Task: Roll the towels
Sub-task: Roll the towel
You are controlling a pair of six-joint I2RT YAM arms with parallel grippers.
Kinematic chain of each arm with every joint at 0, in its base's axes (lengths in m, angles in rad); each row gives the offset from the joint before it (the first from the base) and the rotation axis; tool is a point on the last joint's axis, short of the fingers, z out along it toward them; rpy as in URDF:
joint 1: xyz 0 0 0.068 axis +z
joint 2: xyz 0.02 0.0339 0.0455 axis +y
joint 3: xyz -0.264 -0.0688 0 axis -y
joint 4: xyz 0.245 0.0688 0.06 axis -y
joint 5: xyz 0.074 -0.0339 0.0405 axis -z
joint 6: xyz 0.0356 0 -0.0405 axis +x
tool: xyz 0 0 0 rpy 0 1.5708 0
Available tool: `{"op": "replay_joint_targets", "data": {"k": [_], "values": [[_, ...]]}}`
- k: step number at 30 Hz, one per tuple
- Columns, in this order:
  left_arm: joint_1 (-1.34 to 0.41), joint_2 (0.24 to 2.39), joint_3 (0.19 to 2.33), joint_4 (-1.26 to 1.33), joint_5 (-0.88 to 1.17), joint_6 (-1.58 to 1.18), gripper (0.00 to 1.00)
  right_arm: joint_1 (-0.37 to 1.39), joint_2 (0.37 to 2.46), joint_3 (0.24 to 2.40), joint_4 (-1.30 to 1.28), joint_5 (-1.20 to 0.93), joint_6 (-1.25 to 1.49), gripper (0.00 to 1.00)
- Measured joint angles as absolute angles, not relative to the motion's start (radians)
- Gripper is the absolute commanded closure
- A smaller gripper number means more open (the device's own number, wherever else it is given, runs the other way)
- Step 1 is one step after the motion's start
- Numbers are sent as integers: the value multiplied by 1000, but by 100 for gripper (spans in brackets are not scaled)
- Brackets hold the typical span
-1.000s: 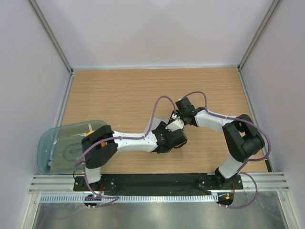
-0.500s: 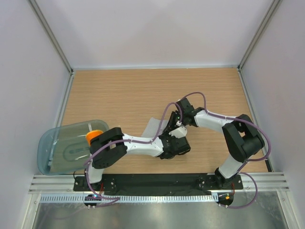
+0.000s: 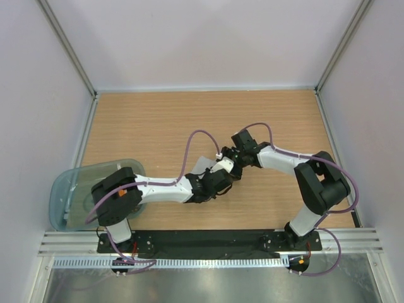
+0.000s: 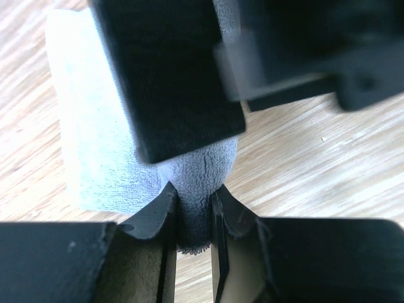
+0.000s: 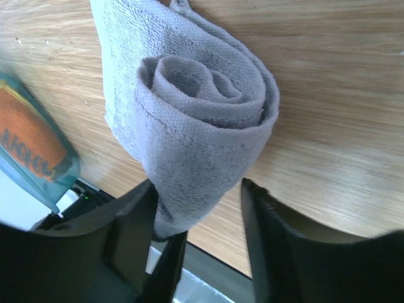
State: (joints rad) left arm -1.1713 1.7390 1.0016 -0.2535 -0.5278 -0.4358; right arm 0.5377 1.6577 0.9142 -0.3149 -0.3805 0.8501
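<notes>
Newly closed, the left gripper [image 4: 192,205] is pinching the rolled light grey terry-cloth towel [image 5: 202,120] as the right gripper [image 5: 202,189] is spreading its jaws apart.

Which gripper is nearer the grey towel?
Left. The left gripper has its jaws pinched on the grey towel, touching it on both sides. The right gripper is at the rolled end too, but its jaws stand open around it, without a grip.

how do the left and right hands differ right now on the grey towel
Left hand is pinched shut on a fold of the towel; right hand is open, not clamping. Left hand grips a thin bit of cloth; right hand straddles the thick rolled end. Both are at the same towel.
</notes>
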Motion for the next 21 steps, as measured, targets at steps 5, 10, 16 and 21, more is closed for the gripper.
{"op": "replay_joint_targets", "data": {"k": [5,10,16,21], "values": [[-1122,1698,960,-205,-423,-437,86,494,1658,942,-356,-379,839,30],[-1070,1669,924,-159,-323,-445,86,400,1658,1025,-426,-363,802,25],[-966,1630,876,-87,-147,-492,86,280,1625,1104,-484,-310,748,24],[-845,1617,834,-19,26,-553,86,272,1515,1044,-427,-332,739,24]]}}
